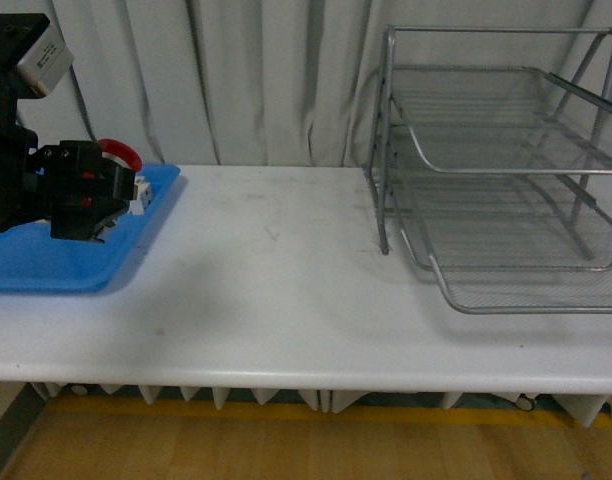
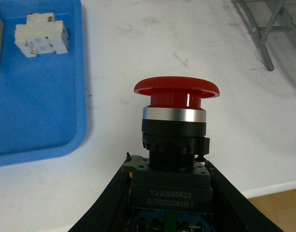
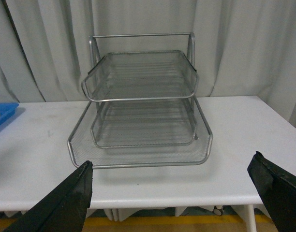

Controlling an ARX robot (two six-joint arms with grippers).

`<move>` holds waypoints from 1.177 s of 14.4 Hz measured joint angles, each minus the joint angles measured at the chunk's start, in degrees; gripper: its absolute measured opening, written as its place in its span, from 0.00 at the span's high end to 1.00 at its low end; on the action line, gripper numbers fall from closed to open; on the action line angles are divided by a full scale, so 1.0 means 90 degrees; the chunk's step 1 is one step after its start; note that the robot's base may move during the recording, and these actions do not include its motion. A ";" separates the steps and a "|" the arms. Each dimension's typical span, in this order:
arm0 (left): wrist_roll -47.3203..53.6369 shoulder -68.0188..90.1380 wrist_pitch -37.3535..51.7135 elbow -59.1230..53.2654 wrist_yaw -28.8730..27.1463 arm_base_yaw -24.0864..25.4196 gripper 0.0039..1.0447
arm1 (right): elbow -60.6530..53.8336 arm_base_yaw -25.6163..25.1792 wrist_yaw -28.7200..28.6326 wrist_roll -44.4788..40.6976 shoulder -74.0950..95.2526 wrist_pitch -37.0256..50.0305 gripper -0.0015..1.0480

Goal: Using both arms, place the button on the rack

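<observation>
A long white table filled the front view, backed by a pale grey curtain. A three-tier silver wire-mesh letter rack with an upright tubular frame stood some way in from the table's right end, its open trays facing the near edge and all empty. A flat blue plastic tray lay at the table's left end. Above that tray hung the bulky black left arm, its left gripper clamped on the dark blocky body of a push-button switch with a round red mushroom cap. The button was lifted off the surface near the tray's right rim, well apart from the rack. The right gripper faced the rack from the near edge, its two black fingers spread wide with nothing between them. A small white blocky component rested in the tray.
</observation>
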 joint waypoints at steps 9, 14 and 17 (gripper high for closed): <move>0.0000 0.0017 0.0022 -0.0024 0.0027 -0.0136 0.66 | 0.0000 0.0000 0.0002 0.0000 0.0000 -0.0002 0.06; -0.0017 0.0908 -0.0393 0.1406 -0.0238 -0.1008 0.66 | 0.0000 0.0000 0.0005 0.0000 0.0000 0.0000 0.06; 0.0029 0.1970 -0.0942 0.2936 -0.0393 -0.1848 0.66 | 0.0000 0.0000 0.0005 0.0000 0.0000 0.0000 0.06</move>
